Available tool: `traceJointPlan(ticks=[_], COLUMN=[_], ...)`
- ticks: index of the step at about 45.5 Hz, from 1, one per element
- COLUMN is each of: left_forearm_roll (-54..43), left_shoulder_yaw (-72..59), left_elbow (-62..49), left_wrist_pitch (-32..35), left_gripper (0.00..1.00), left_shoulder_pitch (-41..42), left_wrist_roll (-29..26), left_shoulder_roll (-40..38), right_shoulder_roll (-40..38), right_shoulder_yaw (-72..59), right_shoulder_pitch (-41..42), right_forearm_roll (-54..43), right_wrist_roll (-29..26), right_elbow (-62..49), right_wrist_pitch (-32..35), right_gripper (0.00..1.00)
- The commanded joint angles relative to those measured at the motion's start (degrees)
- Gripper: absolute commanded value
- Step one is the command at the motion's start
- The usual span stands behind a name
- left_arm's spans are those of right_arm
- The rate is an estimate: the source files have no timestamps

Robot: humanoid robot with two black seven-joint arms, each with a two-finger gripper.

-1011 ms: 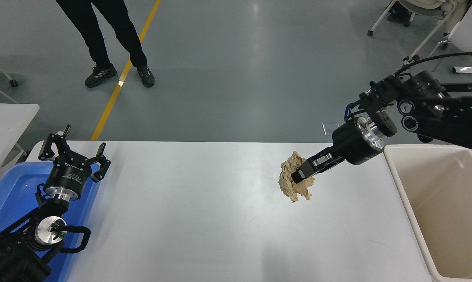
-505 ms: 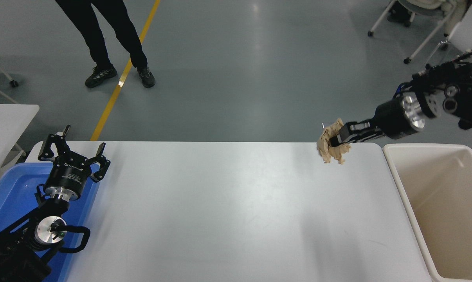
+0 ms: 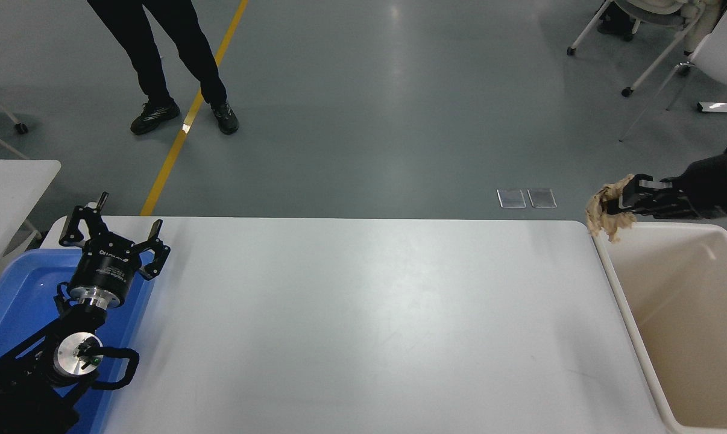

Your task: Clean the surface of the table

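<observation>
- A second ago my right gripper [image 3: 618, 204] pinched the crumpled brown paper wad [image 3: 604, 214] just above the middle-right of the table surface [image 3: 351, 325]; half a second ago it hung at the far right corner; now it sits at the right edge of the frame, past the tabletop's corner, over the far left corner of the beige bin [image 3: 689, 325].
- My right fingers are clamped narrow on that wad, which dangles from their tips, clear of the tabletop.
- My left gripper [image 3: 113, 238] has not shifted: it is parked at the lower left over the blue tray [image 3: 14, 301], its fingers spread wide and holding nothing.
- The table surface fills the lower middle of the frame, white and matte, with faint sheen marks.
- Beyond it lies a grey floor with a yellow line running up the upper left, where a person's legs [image 3: 170, 54] in dark trousers stand.
- Two small clear plates [image 3: 526, 198] lie on the floor at upper right; chair legs [image 3: 641, 54] show in the top right corner, and a smaller white table [image 3: 11, 187] sits at the left edge.
- The tabletop lies left of and below my right fingers, apart from them.
</observation>
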Motion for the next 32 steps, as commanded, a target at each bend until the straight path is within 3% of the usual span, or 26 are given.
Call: traceJointPlan(ticks=[1,21,32], left_forearm_roll=[0.0,0.0,0.0], left_shoulder_yaw=[0.0,0.0,0.0], left_elbow=[0.0,0.0,0.0], left_wrist_pitch=[0.0,0.0,0.0], left_gripper=[0.99,0.99,0.99], left_shoulder_pitch=[-0.1,-0.1,-0.1], left_wrist_roll=[0.0,0.0,0.0], left_shoulder_roll=[0.0,0.0,0.0], right_shoulder_roll=[-1.0,0.7,2.9], right_shoulder_yaw=[0.0,0.0,0.0], right_shoulder_pitch=[-5.2,-15.3,-20.6], right_forearm_roll=[7.0,18.1,18.7], right_wrist_roll=[0.1,-0.3,-1.0], right_elbow=[-10.0,-25.1,-27.3], right_wrist_pitch=[0.0,-0.8,-8.3], right_gripper=[0.0,0.0,0.0])
